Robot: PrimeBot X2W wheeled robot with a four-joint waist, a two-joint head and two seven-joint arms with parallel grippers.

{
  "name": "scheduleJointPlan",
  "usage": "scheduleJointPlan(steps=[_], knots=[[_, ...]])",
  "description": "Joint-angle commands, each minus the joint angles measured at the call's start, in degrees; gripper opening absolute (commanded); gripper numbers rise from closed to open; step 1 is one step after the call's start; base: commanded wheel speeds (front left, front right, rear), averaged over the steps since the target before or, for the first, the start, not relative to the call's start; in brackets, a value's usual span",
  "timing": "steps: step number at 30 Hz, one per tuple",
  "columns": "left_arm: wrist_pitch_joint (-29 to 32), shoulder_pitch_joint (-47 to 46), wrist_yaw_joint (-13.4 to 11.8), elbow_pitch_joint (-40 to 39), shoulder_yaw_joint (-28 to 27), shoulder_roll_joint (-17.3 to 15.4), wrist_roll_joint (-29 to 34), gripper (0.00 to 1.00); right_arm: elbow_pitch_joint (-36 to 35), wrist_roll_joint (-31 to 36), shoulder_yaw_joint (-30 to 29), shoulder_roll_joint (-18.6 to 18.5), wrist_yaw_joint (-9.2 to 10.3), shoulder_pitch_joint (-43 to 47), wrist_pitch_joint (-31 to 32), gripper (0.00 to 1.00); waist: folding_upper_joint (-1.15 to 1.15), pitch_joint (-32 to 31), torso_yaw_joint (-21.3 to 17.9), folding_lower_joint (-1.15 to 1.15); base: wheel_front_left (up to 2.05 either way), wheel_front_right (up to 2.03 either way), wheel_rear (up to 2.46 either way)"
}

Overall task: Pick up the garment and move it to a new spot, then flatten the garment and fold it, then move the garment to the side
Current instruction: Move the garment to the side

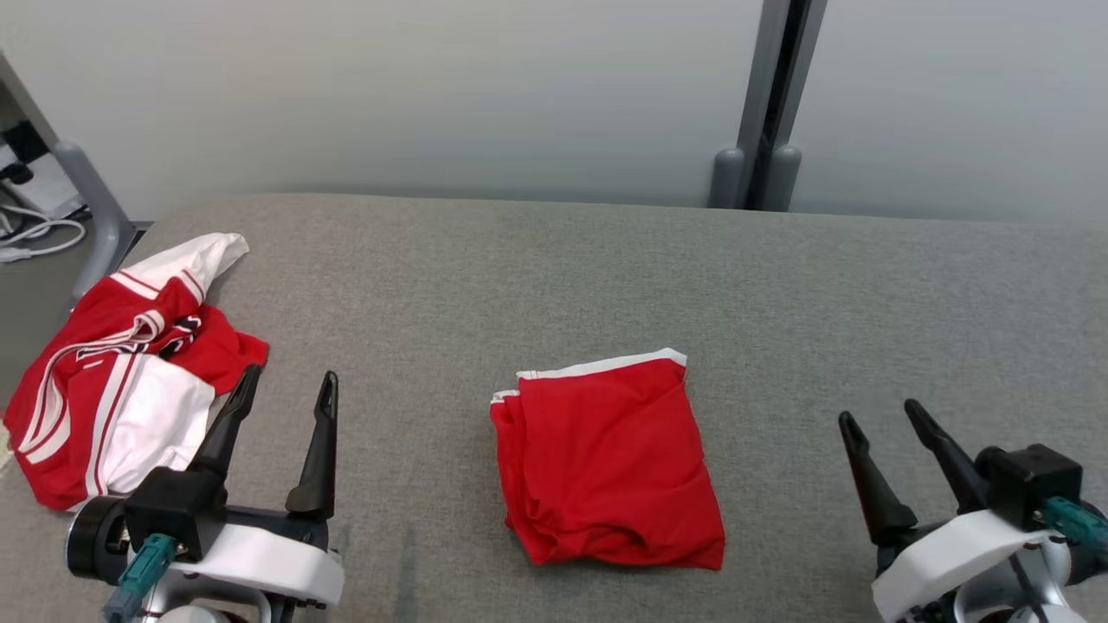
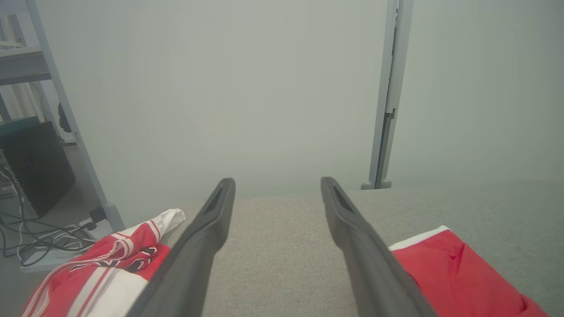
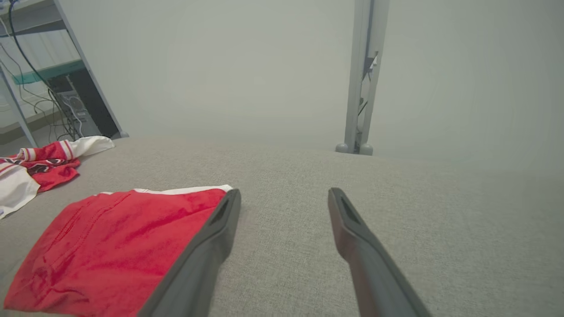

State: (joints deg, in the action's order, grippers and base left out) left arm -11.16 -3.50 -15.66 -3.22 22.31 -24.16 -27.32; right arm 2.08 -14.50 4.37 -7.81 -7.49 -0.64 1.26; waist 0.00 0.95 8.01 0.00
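A red garment point(image 1: 606, 463) with a white hem lies folded into a rough square at the middle of the grey padded table point(image 1: 554, 268). It also shows in the left wrist view point(image 2: 458, 273) and the right wrist view point(image 3: 114, 246). My left gripper point(image 1: 291, 375) hovers open to the left of it, nothing between its fingers point(image 2: 277, 181). To the right of the garment my right gripper point(image 1: 879, 413) is open and empty too point(image 3: 284, 191). Neither gripper touches the cloth.
A crumpled red and white garment point(image 1: 130, 372) lies at the table's left edge, just left of my left gripper. A grey post point(image 1: 766, 104) stands behind the far edge against a pale wall. Cables point(image 1: 30, 234) and shelving sit off the table at far left.
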Motion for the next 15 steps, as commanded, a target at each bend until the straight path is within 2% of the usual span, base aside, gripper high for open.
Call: scheduleJointPlan(steps=[1, 15], knots=[[-0.3, -1.1, 0.4, 0.1, 0.0, 0.2, 0.2, 1.00, 0.5, -0.3, 0.5, -0.3, -0.01, -0.5, 0.2, 1.00, 0.00, 1.6, 1.7, 0.00, 0.00, 0.00, 0.00], [-3.6, -7.2, 3.7, 3.4, -0.5, 3.7, 0.8, 1.00, 14.3, -4.0, 12.6, -3.0, -0.01, -8.2, 0.7, 1.00, 0.00, 9.7, 7.2, 0.00, 0.00, 0.00, 0.00]])
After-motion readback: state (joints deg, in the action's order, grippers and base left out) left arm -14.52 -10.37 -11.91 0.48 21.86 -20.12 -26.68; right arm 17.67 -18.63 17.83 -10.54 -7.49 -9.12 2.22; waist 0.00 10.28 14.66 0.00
